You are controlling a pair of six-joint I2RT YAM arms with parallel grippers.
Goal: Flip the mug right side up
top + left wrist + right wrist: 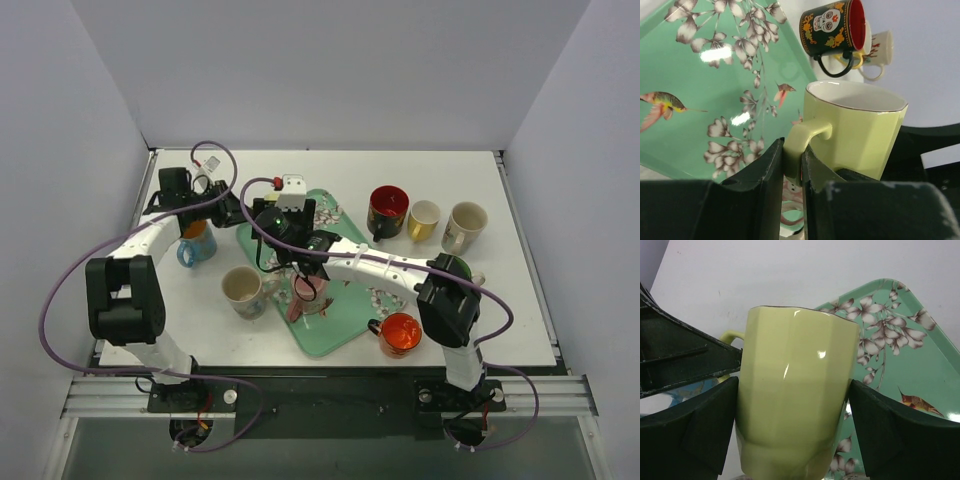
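— Top view?
— The left gripper (236,210) and right gripper (272,226) are seen together left of centre, at the tray (345,335) corner.
— Left wrist?
— The mug (855,125) is pinched by its handle (802,142), rim upward.
— Right wrist?
— Its body is clasped on both sides. Righting seems done, so setting down is called for.

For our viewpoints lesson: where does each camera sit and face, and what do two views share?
Top external: above, behind, looking down at the table; left arm, right arm show.
Left wrist: on that wrist, facing the green mug; left pincer clamps its handle.
Right wrist: faces the mug's side; right pincer grips it.
Shared: wrist views both show mug, tray.
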